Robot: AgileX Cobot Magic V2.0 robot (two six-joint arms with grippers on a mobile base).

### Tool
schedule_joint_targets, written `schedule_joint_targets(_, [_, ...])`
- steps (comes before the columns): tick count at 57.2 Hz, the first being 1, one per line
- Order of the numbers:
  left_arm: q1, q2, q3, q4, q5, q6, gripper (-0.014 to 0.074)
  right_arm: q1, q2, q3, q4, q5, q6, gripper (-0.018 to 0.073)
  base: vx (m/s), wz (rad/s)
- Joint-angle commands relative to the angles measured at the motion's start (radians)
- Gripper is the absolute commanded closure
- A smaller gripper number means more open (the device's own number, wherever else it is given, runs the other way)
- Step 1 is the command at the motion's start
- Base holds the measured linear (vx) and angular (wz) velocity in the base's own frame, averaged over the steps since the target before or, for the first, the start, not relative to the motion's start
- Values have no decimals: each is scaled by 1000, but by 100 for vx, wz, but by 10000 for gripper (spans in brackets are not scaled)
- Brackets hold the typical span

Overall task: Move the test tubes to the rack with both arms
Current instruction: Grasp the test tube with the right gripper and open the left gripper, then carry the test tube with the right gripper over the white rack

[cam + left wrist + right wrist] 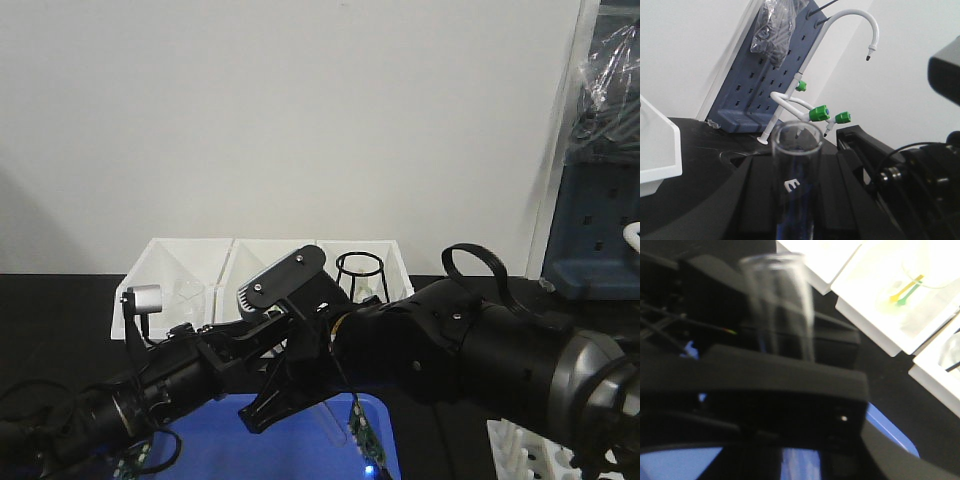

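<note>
- Right claw [790, 352], grip impossible to tell, crowds the left claw [795, 215]; a bump could jar the glass.
- Rack [528, 452] sits well apart from both claws, under the right arm.
- Test tube [795, 165], pinched upright by left claw, might slip.

The slim matte-black left arm [150, 385] is fitted, behind the left pincer [796, 170], with a small silver cylinder [146, 297] on a black stalk. Behind the right pincer [782, 340], the bulkier black right arm [470, 340] is marked by a looped black cable [475, 262], a grey joint band [590, 375] and a silver-screwed black plate [285, 280].
</note>
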Motion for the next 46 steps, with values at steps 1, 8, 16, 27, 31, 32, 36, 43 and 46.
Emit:
schedule_joint_targets(1, [-5, -45, -26, 1, -101, -9, 445, -10, -49, -36, -13, -82, 5, 438, 0, 0])
schedule_joint_targets(8, [-5, -45, -26, 1, -100, -9, 346, -10, -49, -36, 6, -93, 5, 510, 0, 0])
schedule_joint_targets(16, [-5, -45, -26, 0, -100, -9, 207, -10, -49, -36, 9, -101, 6, 574, 0, 0])
schedule_joint_targets(27, [-3, -45, -26, -46, -101, -9, 115, -10, -49, -36, -1, -106, 41, 571, 0, 0])
schedule_joint_targets(31, [-3, -47, -26, -88, -102, -9, 115, -10, -49, -36, -24, -105, 61, 570, 0, 0])
schedule_joint_targets(32, [-3, -49, -26, -96, -104, -9, 115, -11, -49, -36, -34, -105, 65, 569, 0, 0])
schedule_joint_targets(36, [1, -49, -26, -120, -123, -8, 115, -24, -49, -36, -57, -105, 107, 569, 0, 0])
schedule_joint_targets(43, [7, -49, -26, -122, -166, -8, 115, -83, -51, -36, -59, -107, 176, 568, 0, 0])
schedule_joint_targets(46, [9, -49, -26, -124, -181, -8, 115, -117, -57, -36, -59, -107, 180, 568, 0, 0])
